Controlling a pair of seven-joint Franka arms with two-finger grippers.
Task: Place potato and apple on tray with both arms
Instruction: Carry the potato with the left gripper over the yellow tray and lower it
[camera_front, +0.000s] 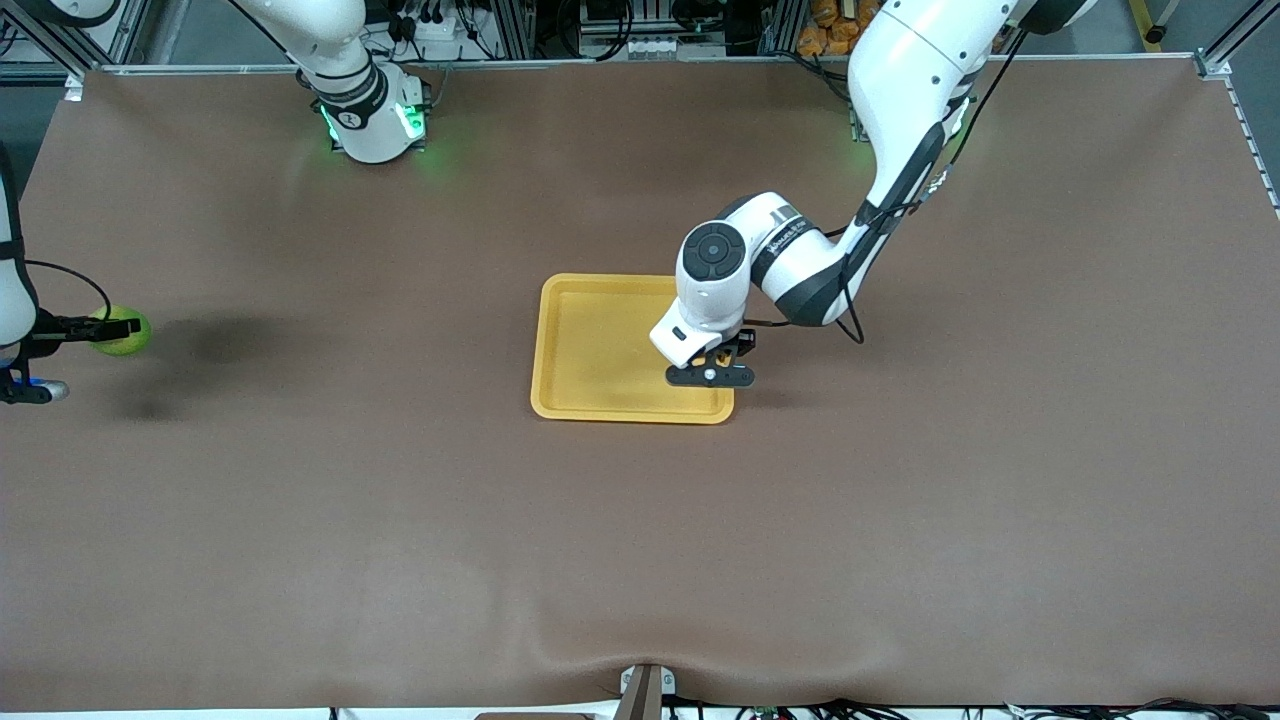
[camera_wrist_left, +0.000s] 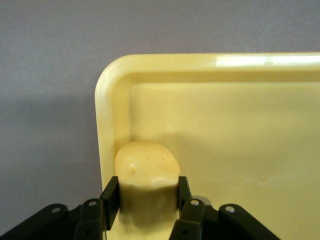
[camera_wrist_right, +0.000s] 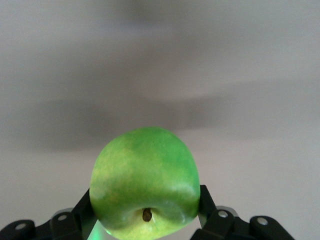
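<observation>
Potato (camera_wrist_left: 146, 172) clamped in left gripper (camera_wrist_left: 145, 200), low over tray (camera_front: 590, 345) corner nearest the front camera at the left arm's end; apple (camera_front: 122, 331) clamped in right gripper (camera_front: 110, 327), well apart from tray.

Left arm is the 1 at the tray; release looks next. Potato's long axis runs out from the fingers toward the tray rim. Apple's stem dimple faces the right wrist camera; tray lies toward the table's middle.

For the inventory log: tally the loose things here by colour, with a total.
Green: 1, the apple, shut in the right claw over the table's right-arm end.
Yellow-orange: 2, the potato, shut in the left claw over the tray, and that tray.
Total: 3.
</observation>
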